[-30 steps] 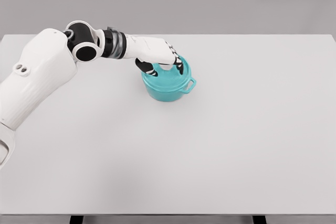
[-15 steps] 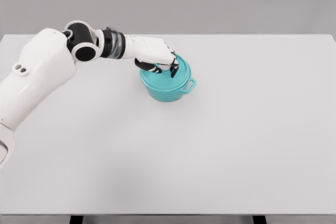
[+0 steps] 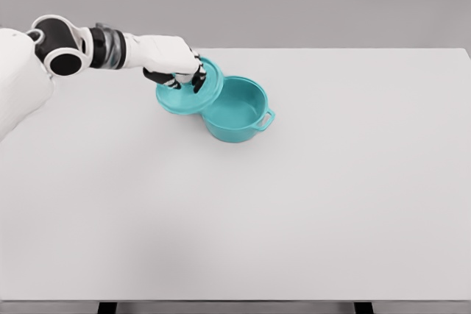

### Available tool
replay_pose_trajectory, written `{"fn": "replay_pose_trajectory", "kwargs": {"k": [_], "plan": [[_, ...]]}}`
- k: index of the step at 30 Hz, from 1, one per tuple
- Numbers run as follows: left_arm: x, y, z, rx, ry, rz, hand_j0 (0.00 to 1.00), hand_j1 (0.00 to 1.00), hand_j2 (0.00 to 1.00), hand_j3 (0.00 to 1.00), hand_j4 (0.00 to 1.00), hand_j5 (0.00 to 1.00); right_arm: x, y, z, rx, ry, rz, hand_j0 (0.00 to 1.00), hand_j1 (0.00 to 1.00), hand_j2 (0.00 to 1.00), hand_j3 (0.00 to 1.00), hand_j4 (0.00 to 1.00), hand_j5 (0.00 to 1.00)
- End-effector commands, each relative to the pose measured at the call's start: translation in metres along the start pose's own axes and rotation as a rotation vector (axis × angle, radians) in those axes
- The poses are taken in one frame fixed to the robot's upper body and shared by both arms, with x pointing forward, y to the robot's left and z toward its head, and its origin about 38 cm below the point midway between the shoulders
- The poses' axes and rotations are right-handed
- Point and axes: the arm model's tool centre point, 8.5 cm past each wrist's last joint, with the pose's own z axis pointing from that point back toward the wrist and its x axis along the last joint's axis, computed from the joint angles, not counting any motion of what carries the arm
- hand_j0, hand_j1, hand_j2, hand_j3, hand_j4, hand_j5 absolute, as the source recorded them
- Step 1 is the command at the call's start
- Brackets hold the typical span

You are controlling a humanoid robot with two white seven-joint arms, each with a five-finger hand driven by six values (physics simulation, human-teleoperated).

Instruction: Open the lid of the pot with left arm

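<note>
A teal pot [image 3: 237,112] stands uncovered on the white table [image 3: 294,204], a little left of the middle toward the back, with a loop handle on its right side. Its inside shows and looks empty. My left hand [image 3: 180,76] is shut on the teal lid [image 3: 193,93], gripping it from above. The lid hangs tilted just left of the pot, its right edge overlapping the pot's left rim in the view. The left arm reaches in from the upper left. No right arm shows.
Nothing else stands on the table. Its front edge runs along the bottom of the view and its back edge lies just behind the pot.
My left hand has lifted the lid off the pot and carried it up and to the left. The pot now stands uncovered and has not shifted.
</note>
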Motion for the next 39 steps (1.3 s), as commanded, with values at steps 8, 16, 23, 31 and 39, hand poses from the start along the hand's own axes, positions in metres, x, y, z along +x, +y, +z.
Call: {"fn": "replay_pose_trajectory", "kwargs": {"k": [8,16,23,31,39], "plan": [[-0.026,-0.028,0.040,-0.050,0.088,0.026,0.45,0.45,0.45,0.45,0.45,0.45,0.000,0.000,0.000,0.000,0.000,0.000,1.00,1.00,1.00,1.00,1.00,1.00],[-0.029,-0.038,0.044,-0.067,0.098,0.042,0.55,0.55,0.55,0.55,0.55,0.55,0.000,0.000,0.000,0.000,0.000,0.000,1.00,1.00,1.00,1.00,1.00,1.00],[-0.029,-0.040,0.044,-0.058,0.093,0.061,1.00,1.00,1.00,1.00,1.00,1.00,0.000,0.000,0.000,0.000,0.000,0.000,1.00,1.00,1.00,1.00,1.00,1.00],[-0.039,-0.048,0.060,-0.043,0.111,0.118,1.00,1.00,1.00,1.00,1.00,1.00,0.000,0.000,0.000,0.000,0.000,0.000,1.00,1.00,1.00,1.00,1.00,1.00],[-0.064,-0.114,0.126,0.052,0.167,0.446,1.00,1.00,1.00,1.00,1.00,1.00,0.000,0.000,0.000,0.000,0.000,0.000,1.00,1.00,1.00,1.00,1.00,1.00]]}}
